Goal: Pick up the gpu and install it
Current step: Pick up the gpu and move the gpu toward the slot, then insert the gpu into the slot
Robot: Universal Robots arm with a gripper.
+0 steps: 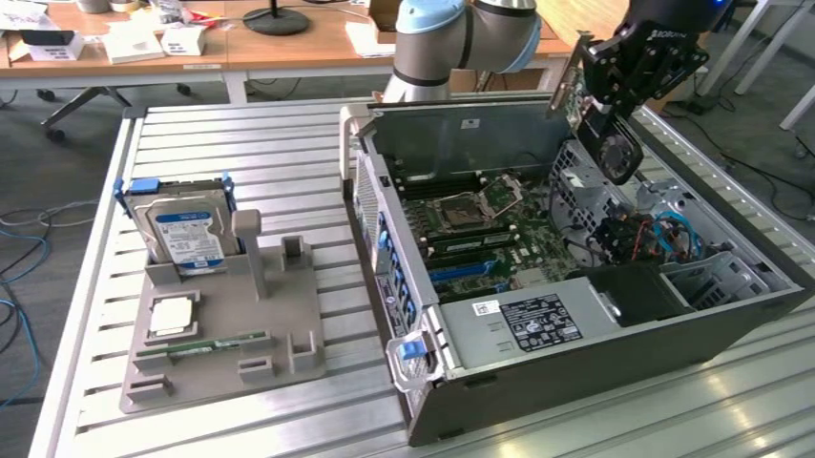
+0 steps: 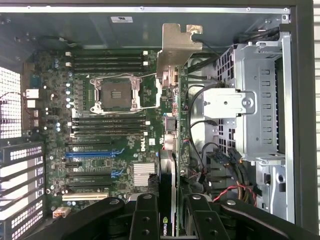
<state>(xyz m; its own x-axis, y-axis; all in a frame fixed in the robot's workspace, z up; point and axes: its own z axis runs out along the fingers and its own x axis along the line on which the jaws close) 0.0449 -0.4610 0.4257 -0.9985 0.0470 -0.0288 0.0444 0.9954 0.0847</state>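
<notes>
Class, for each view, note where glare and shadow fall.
Exterior view: glare streaks the slatted table; the computer case is dimmer inside. Wrist view: the perforated panel blows out white; the gripper holding the gpu lies in shadow.

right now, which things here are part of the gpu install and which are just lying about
In the job:
gpu, held in the gripper
open computer case
motherboard

Lying about:
hard drive
memory stick
processor
all on the grey stand
</notes>
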